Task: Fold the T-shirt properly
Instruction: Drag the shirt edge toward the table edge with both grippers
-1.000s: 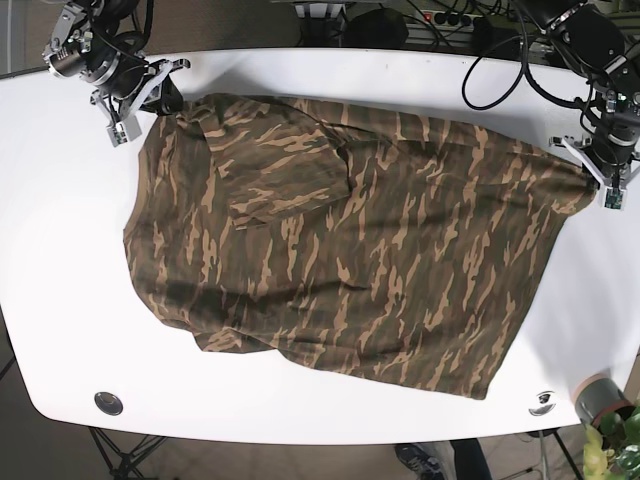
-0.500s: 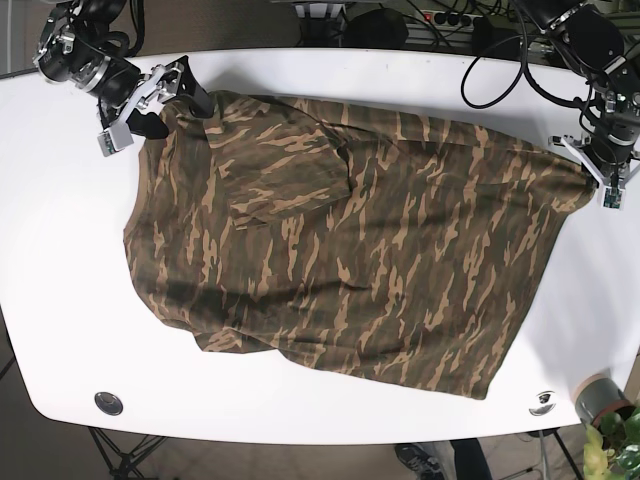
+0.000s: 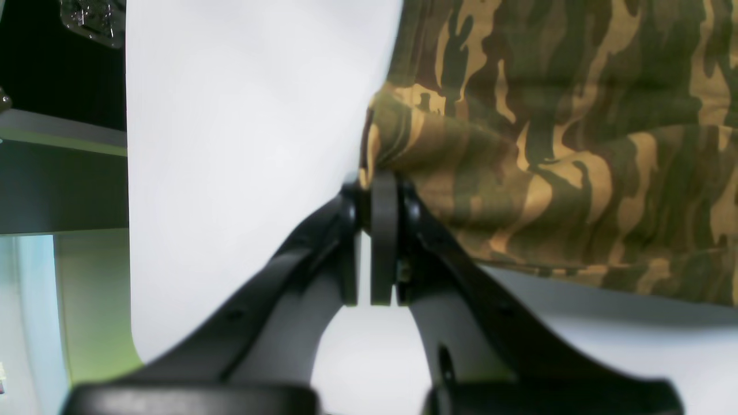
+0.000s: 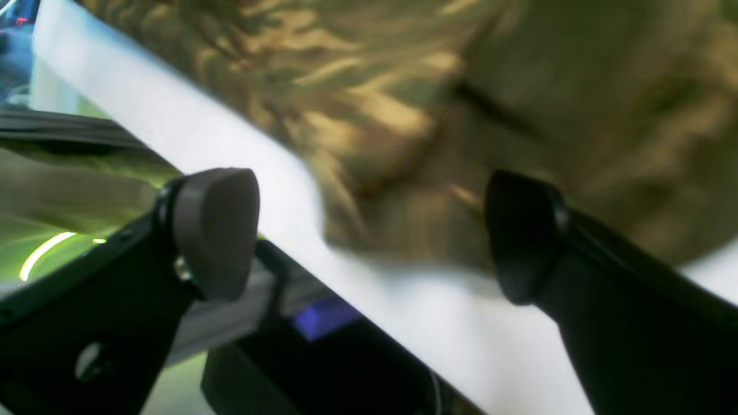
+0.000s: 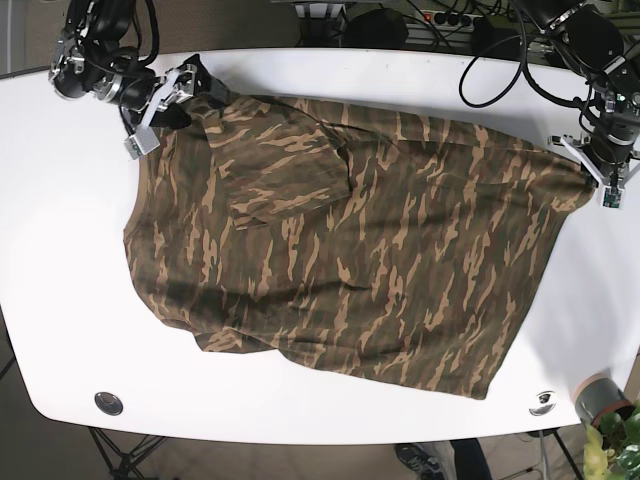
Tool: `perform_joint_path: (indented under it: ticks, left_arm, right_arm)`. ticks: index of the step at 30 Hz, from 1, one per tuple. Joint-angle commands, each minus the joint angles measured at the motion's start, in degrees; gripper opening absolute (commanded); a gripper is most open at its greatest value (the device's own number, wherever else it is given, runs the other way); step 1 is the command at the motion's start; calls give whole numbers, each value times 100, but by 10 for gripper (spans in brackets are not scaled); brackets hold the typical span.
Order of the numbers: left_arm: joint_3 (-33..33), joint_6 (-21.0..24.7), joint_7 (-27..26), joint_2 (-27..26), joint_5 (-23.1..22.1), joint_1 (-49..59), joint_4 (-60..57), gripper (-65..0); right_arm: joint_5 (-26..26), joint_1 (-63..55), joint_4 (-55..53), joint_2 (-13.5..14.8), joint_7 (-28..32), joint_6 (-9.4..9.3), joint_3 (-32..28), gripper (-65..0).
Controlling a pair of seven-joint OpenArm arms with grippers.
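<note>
Since the earlier base frames the right gripper (image 5: 170, 100) has opened and shifted slightly at the shirt's upper-left corner and now straddles that corner; the left gripper (image 5: 598, 172) hasn't shifted. T-shirt (image 5: 340, 235) lies spread across the white table (image 5: 60, 300), camo, one sleeve folded over near the top left, some wrinkles along the lower hem. Left gripper pressed together, pinching the fabric edge at the far right corner, clear in the left wrist view (image 3: 377, 199). Right gripper spread wide, fingers (image 4: 216, 230) either side of a bunched corner, nothing caught yet; that view is blurred. Step in hand looks like securing the second corner. Best done by lowering so one finger slides under the hem, closing on a single layer edge, then lifting both corners together evenly, keeping the cloth taut to avoid dragging.
</note>
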Motion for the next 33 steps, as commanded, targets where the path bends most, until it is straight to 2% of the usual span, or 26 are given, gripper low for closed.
perform_joint_path:
  ticks: [1, 4, 6, 10, 13, 20, 22, 23, 28, 30, 33]
  left_arm:
    - [-17, 36, -106, -98, -52, -44, 89, -650]
    - [-17, 36, -106, -98, -52, -44, 89, -650]
    - [-17, 36, -106, -98, -52, -44, 89, -650]
    - [-17, 36, -106, -98, -52, -44, 89, -650]
    - [-17, 36, -106, -98, -52, -44, 89, -650]
    - [-17, 36, -106, -98, -52, -44, 89, -650]
    - [-17, 36, -106, -107, -52, -88, 89, -650]
    - [-17, 36, -106, -107, -52, -150, 89, -650]
    - [-52, 36, -106, -116, -70, -273, 97, -650]
    - [-52, 36, -106, -116, -70, -273, 97, -650]
    - [-26, 36, -97, -98, -96, -282, 141, -650]
  right_arm:
    - [185, -11, 92, 44, 109, 12, -188, -68]
    - [159, -116, 83, -71, 127, 12, -382, -130]
    - [141, -116, 75, -141, 127, 12, -382, -198]
    - [141, -116, 66, -114, 224, 12, -417, -285]
    - [-34, -116, -13, -97, 338, 12, -417, -289]
    - [-1213, -134, -48, -158, 452, 12, -417, -295]
    - [-1336, -151, -48, -238, 567, 12, -390, -312]
    - [-1344, -151, -48, -246, 575, 12, -382, -336]
    - [-1380, -151, -48, -255, 602, 12, -373, -639]
    - [-1344, -151, -48, -255, 602, 12, -373, -612]
    - [-1248, -160, 4, -282, 602, 12, -206, -631]
